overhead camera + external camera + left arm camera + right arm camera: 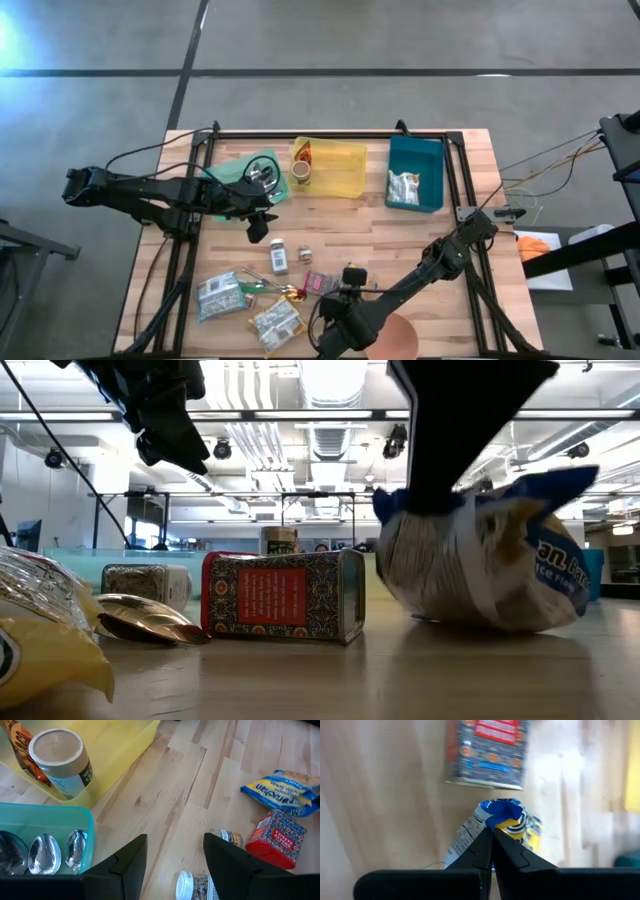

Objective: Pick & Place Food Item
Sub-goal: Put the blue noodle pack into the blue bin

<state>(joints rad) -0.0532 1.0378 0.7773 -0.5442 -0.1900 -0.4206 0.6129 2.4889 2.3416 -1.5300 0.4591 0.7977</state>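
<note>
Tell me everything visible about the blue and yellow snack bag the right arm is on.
The snack bag is a crinkled, glossy plastic packet, blue and yellow with a white printed panel and partial lettering. It looks full and puffy. Its base rests on the wooden table near the front edge, beside the red patterned tin, with a gap between them. The right claw is shut on its bunched blue top edge, pinching it from above. In the low view it leans slightly. Nothing else touches it.
</note>
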